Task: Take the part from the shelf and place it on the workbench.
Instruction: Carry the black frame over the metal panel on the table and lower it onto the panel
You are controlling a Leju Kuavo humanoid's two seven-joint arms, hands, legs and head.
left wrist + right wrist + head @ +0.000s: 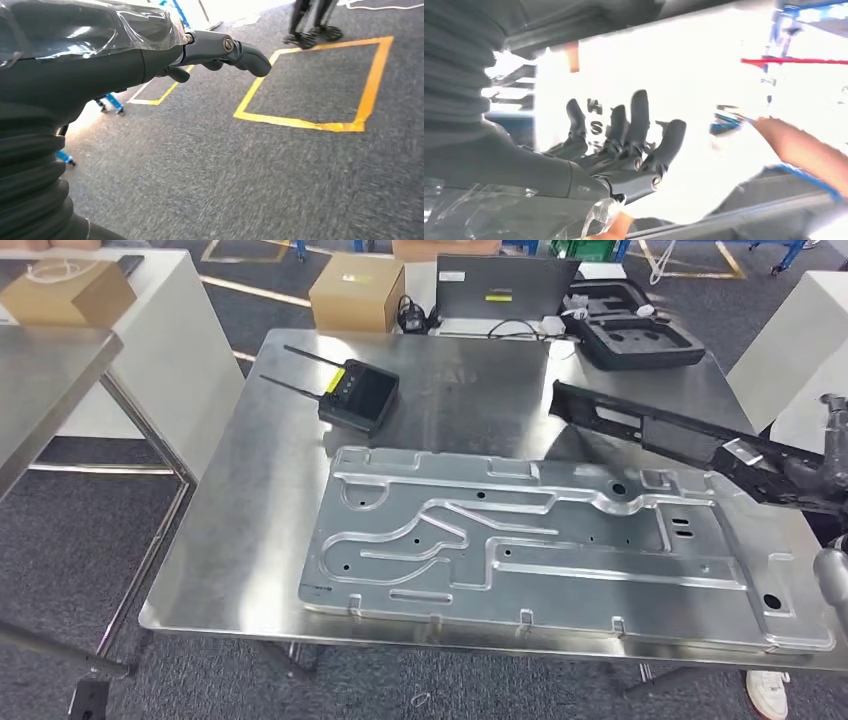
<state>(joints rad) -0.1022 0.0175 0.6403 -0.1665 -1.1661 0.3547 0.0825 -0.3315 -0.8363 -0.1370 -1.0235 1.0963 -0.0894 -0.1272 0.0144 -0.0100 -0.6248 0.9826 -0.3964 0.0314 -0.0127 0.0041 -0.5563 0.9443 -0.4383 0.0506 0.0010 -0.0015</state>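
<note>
The right hand is seen with fingers spread and nothing between them; a person's arm is near it; the left hand is held open and empty over the floor. The part is already over the right of the bench, slanting above the plate; what bears its outer end cannot be told. The placing step is judged nearly done; next, the part must be laid flat and the hand drawn clear. Counted: one part, one plate, one two-aerial box.
</note>
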